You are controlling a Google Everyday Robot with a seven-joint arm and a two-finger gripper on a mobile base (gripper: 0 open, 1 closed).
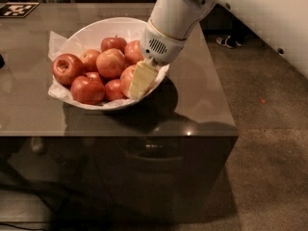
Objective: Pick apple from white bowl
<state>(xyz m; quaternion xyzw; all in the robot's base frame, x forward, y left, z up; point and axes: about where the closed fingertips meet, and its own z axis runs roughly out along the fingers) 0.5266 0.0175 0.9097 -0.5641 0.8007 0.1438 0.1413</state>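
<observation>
The white bowl (96, 30) lined with crinkled white paper sits on the grey table and holds several red apples. The apple (111, 63), large with a pale yellow-green blush on top, lies in the middle of the pile. My gripper (135, 86), pale yellow under a white wrist, reaches down into the bowl's right side. It sits just right of that apple, against a red apple (126, 77) which it partly hides.
The bowl's paper lining (57, 40) sticks out over the rim at the left. The grey table (192, 105) ends close in front and to the right. A black-and-white marker (17, 8) lies at the far left corner. Brown floor lies to the right.
</observation>
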